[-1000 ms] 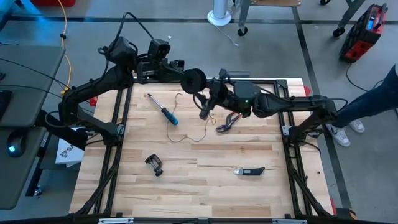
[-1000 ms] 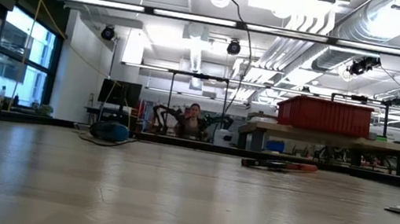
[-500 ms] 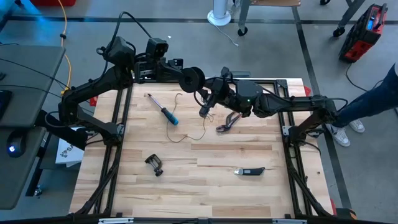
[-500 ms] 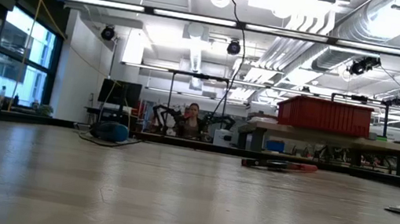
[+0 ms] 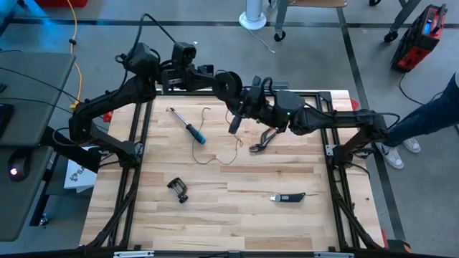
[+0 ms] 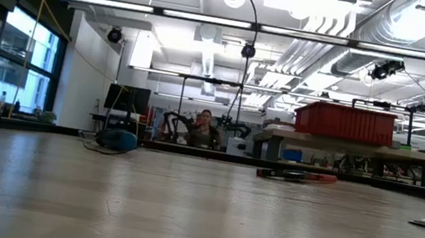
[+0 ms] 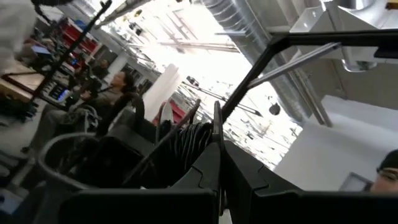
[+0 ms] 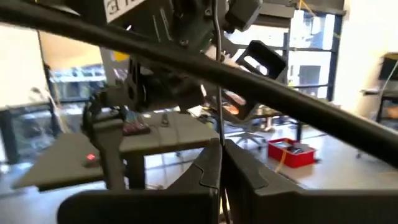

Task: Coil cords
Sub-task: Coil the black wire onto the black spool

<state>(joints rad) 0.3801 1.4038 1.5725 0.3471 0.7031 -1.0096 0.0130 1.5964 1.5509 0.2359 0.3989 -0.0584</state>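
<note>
Cord (image 5: 219,154) trails slack on the tabletop (image 5: 237,208), rising to your right end effector (image 5: 247,100), pinched shut on it. Beyond, the left end effector (image 5: 215,80) clamps the reel (image 5: 229,83). Pull unevenly and the hair-thin strand may slip or snag the pliers (image 5: 262,140).

Wood table (image 5: 237,215) carries screwdriver (image 5: 188,127), red pliers (image 5: 262,141), clamp (image 5: 178,189), thin cord (image 5: 222,154), knife (image 5: 288,196).
</note>
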